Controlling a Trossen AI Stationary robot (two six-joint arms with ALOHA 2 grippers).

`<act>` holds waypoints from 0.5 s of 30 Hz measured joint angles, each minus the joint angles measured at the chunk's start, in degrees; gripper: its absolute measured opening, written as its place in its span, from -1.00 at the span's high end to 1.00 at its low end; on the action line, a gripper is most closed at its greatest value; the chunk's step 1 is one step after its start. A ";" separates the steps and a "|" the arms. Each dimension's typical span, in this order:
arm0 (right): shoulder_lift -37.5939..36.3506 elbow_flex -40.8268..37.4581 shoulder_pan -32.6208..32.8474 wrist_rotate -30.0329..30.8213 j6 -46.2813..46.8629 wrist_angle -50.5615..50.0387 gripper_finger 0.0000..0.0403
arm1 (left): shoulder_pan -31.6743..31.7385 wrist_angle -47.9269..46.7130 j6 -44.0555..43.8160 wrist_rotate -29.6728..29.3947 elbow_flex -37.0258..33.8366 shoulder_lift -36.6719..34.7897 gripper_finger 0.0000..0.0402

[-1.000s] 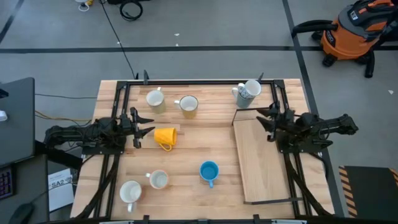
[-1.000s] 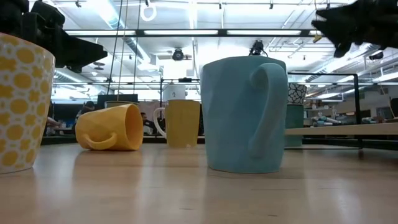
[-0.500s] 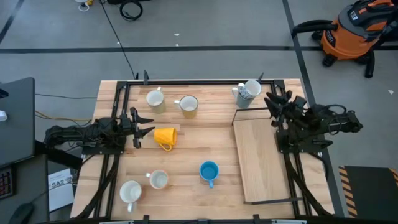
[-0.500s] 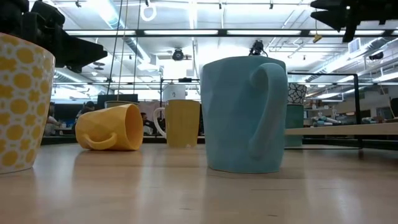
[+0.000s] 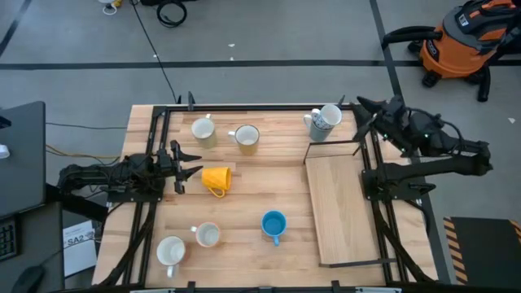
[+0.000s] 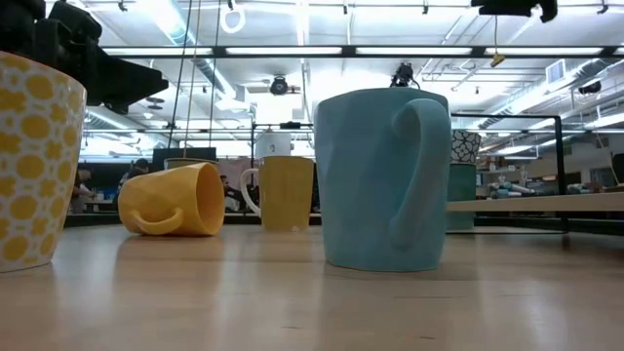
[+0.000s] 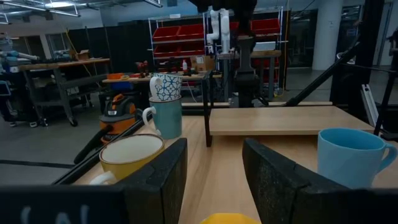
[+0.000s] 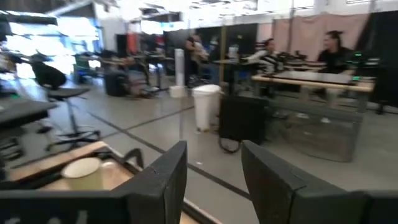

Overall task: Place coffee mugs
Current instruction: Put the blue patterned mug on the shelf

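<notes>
Eight mugs are on the wooden table. A yellow mug [image 5: 216, 178] lies on its side, handle toward the near edge. A blue mug [image 5: 273, 225] stands upright near the middle. Two cream mugs [image 5: 203, 130] [image 5: 246, 137] stand by the far edge. A white mug with dark print [image 5: 326, 119] sits stacked in a pale blue-grey one. Two pale mugs [image 5: 208, 235] [image 5: 171, 251] stand near the front left. My left gripper [image 5: 193, 167] is open, level, just left of the yellow mug [image 7: 230, 218]. My right gripper [image 5: 362, 111] is open, raised, right of the printed mug.
A raised wooden board [image 5: 342, 207] covers the table's right part, edged by a black frame [image 5: 334, 145]. Black rails [image 5: 244, 107] run along the far edge. The open strip between the blue mug and the board is bare wood. People sit at desks [image 8: 311, 68] beyond the table.
My right gripper has risen from over the board's far end and swung toward the table's far edge, ending beside the printed mug; in the low view it has climbed out at the top. The left arm and all mugs have stayed still.
</notes>
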 joint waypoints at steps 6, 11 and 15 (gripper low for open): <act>7.40 3.30 -9.15 -10.39 0.00 -1.13 0.22 | -0.01 -0.01 -0.02 0.00 0.00 0.00 0.19; 15.06 5.62 -19.51 -19.23 0.01 -3.64 0.22 | -0.01 -0.01 -0.02 0.00 0.00 0.00 0.19; 20.58 9.81 -27.95 -28.46 0.00 -8.93 0.22 | -0.01 -0.03 -0.02 0.00 0.00 0.00 0.19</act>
